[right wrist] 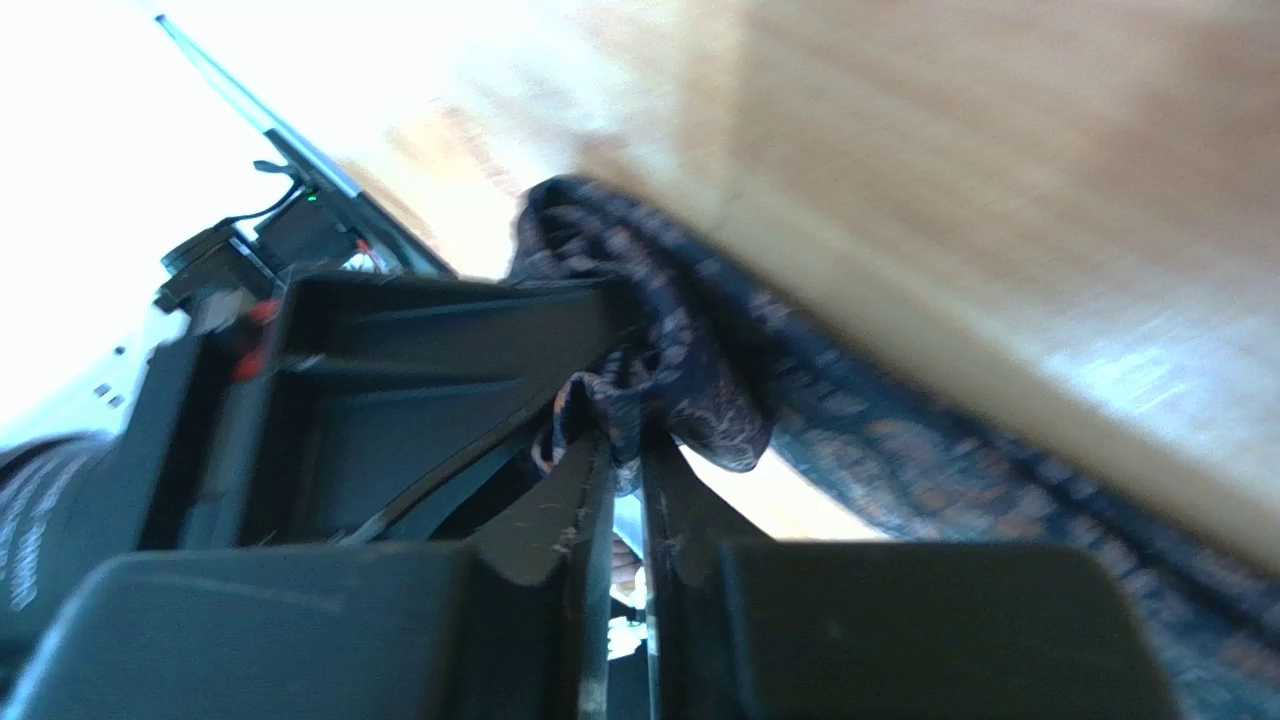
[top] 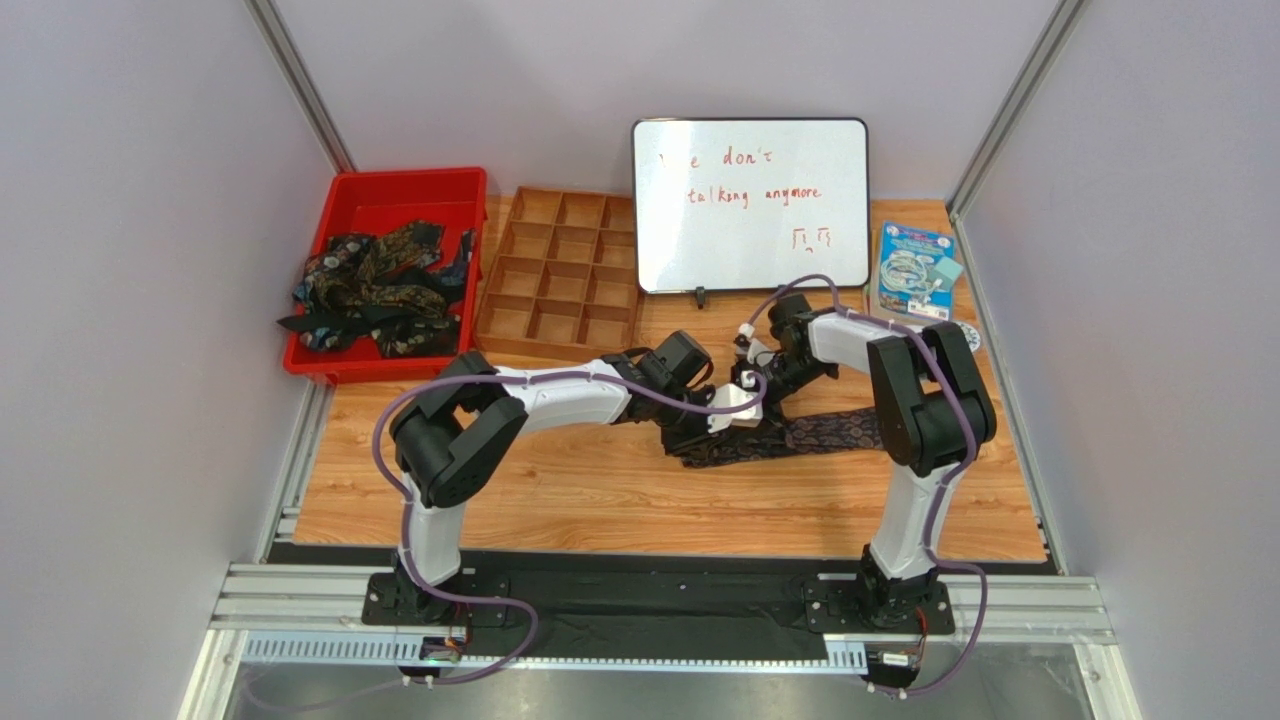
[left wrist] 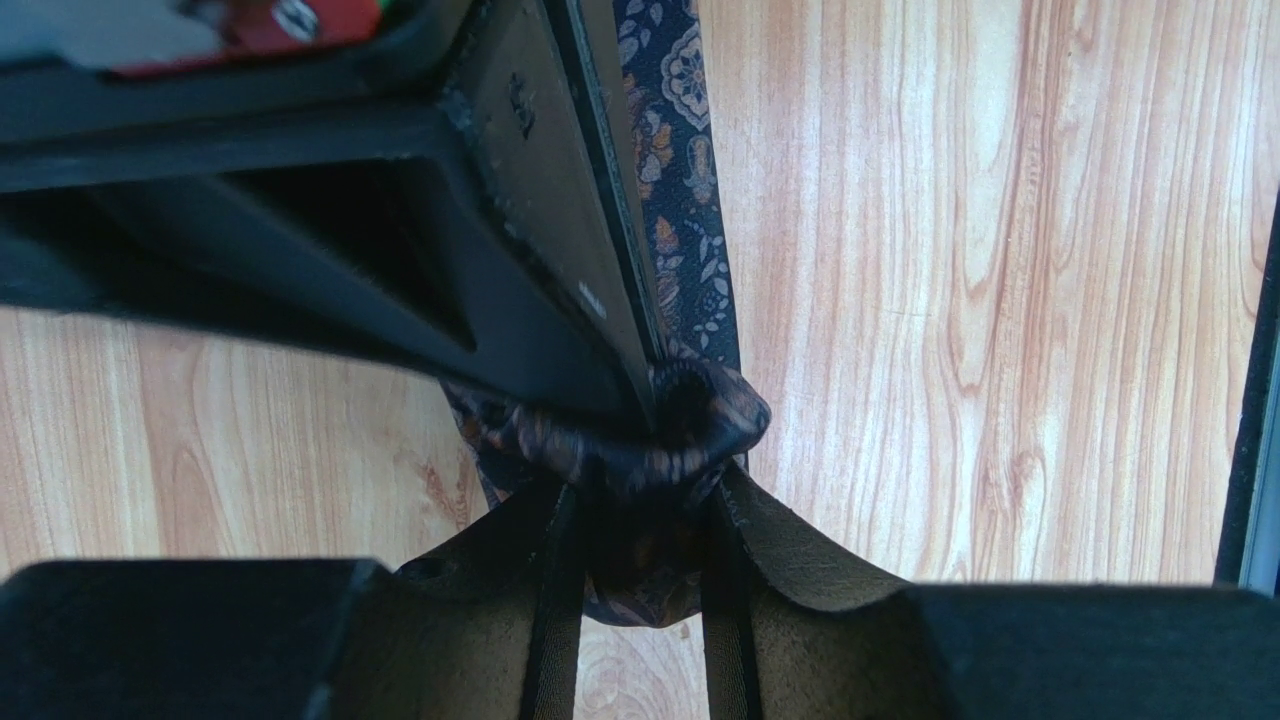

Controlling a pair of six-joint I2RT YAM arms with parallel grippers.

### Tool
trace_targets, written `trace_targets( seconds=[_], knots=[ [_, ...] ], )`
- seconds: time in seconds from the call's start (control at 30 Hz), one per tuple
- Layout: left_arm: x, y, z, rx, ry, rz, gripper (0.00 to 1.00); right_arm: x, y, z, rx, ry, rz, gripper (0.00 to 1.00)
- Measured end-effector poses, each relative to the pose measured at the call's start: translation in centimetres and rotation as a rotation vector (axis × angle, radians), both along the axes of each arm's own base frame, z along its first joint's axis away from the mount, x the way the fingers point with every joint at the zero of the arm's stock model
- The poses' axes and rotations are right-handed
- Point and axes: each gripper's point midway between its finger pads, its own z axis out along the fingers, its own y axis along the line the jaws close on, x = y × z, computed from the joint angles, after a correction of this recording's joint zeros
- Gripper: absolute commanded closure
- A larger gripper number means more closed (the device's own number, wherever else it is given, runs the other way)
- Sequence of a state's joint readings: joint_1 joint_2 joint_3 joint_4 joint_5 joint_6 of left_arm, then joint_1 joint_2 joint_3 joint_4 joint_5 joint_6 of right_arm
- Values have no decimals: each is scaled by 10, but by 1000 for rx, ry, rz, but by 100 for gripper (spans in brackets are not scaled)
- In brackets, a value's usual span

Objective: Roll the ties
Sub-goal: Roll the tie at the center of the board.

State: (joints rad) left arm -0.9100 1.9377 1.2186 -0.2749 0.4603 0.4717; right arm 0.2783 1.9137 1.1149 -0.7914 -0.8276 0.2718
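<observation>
One dark patterned tie (top: 819, 434) lies across the wooden table between the two arms, its left end bunched into a small roll. My left gripper (top: 703, 428) is shut on that roll; in the left wrist view the roll (left wrist: 684, 435) sits pinched between its fingertips, and the flat tie runs away up the frame. My right gripper (top: 747, 387) meets the same roll from the far side. In the right wrist view its jaws stand almost closed on a fold of the tie (right wrist: 661, 383). More ties (top: 376, 288) lie heaped in the red bin (top: 394, 191).
A wooden compartment tray (top: 559, 282) stands right of the red bin. A whiteboard (top: 751, 203) stands at the back, with a blue packet (top: 917, 270) to its right. Grey walls close in both sides of the table.
</observation>
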Motion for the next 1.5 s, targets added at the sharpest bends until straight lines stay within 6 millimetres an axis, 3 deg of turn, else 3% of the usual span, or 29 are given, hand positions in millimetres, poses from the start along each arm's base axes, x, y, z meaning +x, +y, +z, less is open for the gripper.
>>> trace_targets(
  seconds=[0.17, 0.4, 0.6, 0.9, 1.07, 1.23, 1.5],
  knots=[
    [-1, 2, 1, -4, -9, -9, 64, -4, -7, -24, -69, 59, -3, 94],
    [-2, 17, 6, -3, -25, -12, 37, -4, -7, -28, -104, 49, 23, 94],
    [-5, 42, 13, -16, -35, 22, 27, -4, -7, -29, -121, 56, 34, 94],
    [-6, 41, 4, -52, -54, 23, 27, -4, -7, -29, -128, 59, 45, 100],
    [3, 29, -3, -68, -69, 25, 46, -4, -7, -29, -127, 59, 53, 100],
    [2, 24, 0, -77, -65, 33, 52, -4, -7, -29, -125, 58, 54, 100],
    [-1, 6, 19, -121, -51, 35, 48, -4, -7, -29, -122, 58, 54, 100]
  ],
)
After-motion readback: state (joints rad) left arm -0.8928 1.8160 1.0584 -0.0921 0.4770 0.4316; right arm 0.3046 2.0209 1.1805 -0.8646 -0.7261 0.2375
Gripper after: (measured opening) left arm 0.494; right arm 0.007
